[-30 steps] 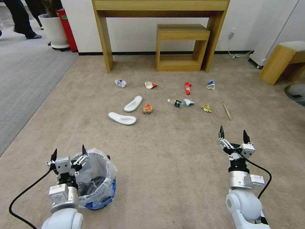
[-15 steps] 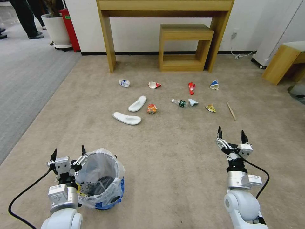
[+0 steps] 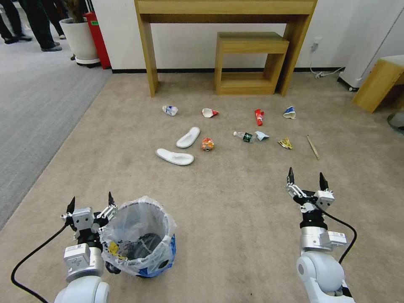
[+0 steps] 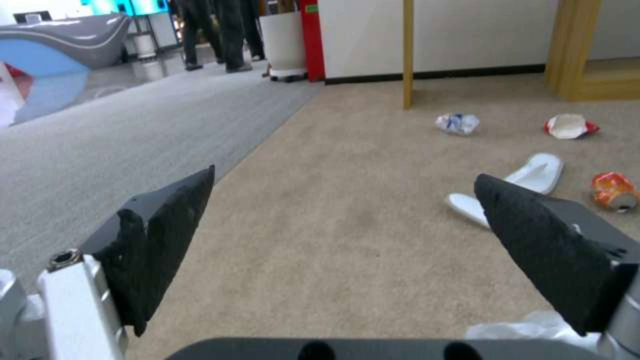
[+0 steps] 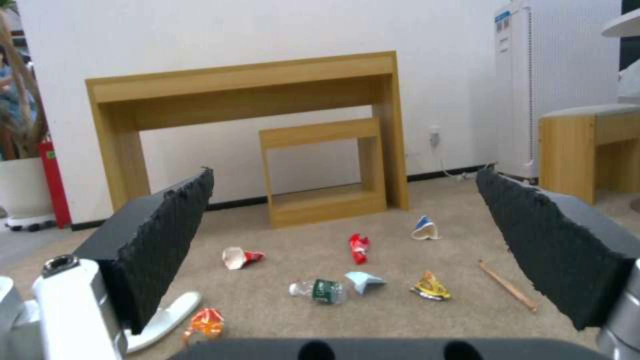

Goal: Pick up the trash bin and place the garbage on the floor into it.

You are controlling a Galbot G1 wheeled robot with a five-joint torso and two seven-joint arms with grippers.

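Left gripper (image 3: 89, 203) hovers near-left with fingers spread apart and empty, just left of the small round trash bin lined with crinkly translucent white plastic (image 3: 141, 237) standing on the beige-brown short-pile carpet (image 3: 227, 202); contact with the bag rim can't be judged. Right gripper (image 3: 304, 177) sits near-right, fingers also spread, holding nothing, well apart from the bin. Garbage lies scattered farther out: two white slippers (image 3: 174, 156), crushed orange can (image 3: 207, 144), small bottle (image 3: 245, 136), red wrapper (image 3: 259, 116), yellow wrapper (image 3: 285, 143), wooden stick (image 3: 312, 147).
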